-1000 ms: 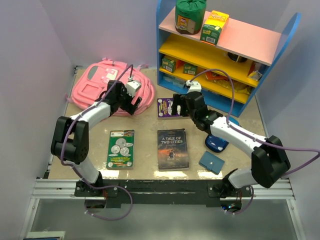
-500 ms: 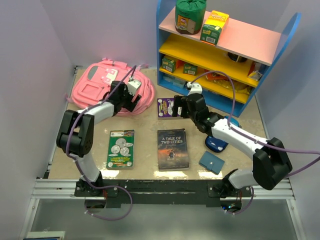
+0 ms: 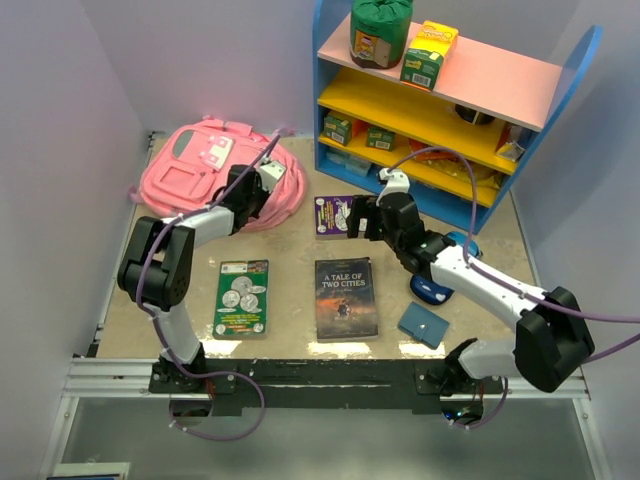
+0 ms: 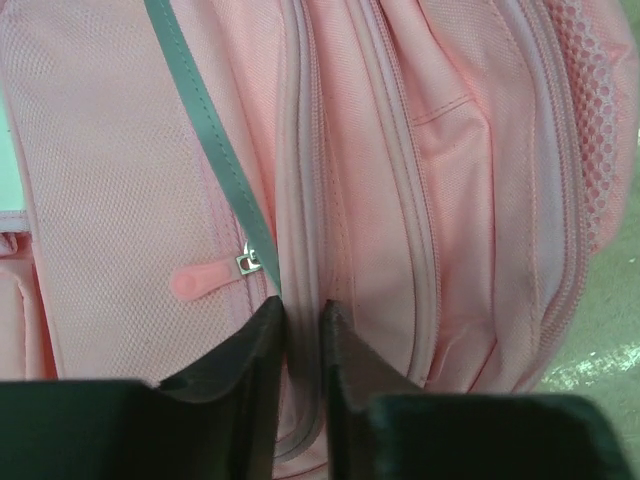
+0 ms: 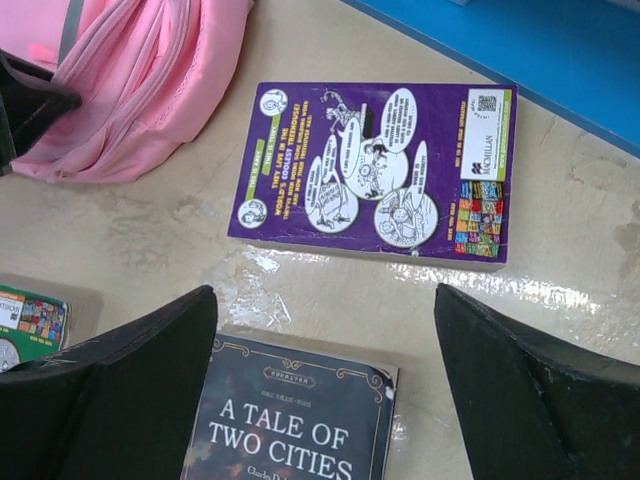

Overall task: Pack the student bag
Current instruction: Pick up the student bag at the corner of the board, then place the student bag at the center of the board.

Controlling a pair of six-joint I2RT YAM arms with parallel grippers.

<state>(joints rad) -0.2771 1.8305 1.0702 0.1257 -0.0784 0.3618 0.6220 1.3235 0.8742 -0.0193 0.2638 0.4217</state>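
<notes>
The student bag is a soft pink backpack lying flat at the table's back left. My left gripper rests on the bag's right side. In the left wrist view its jaws are pinched on a raised zipper seam of the pink fabric, just right of a pink zipper pull. My right gripper hovers wide open over bare table, holding nothing, between a purple book and the dark book "A Tale of Two Cities".
The purple book lies beside the bag, with the dark book and a green coin book nearer the front. A blue object and a blue-grey card lie front right. A blue shelf unit stands behind.
My left gripper moved down onto the bag's right side and closed from wide open onto the seam. My right gripper drifted slightly right and stayed open.
</notes>
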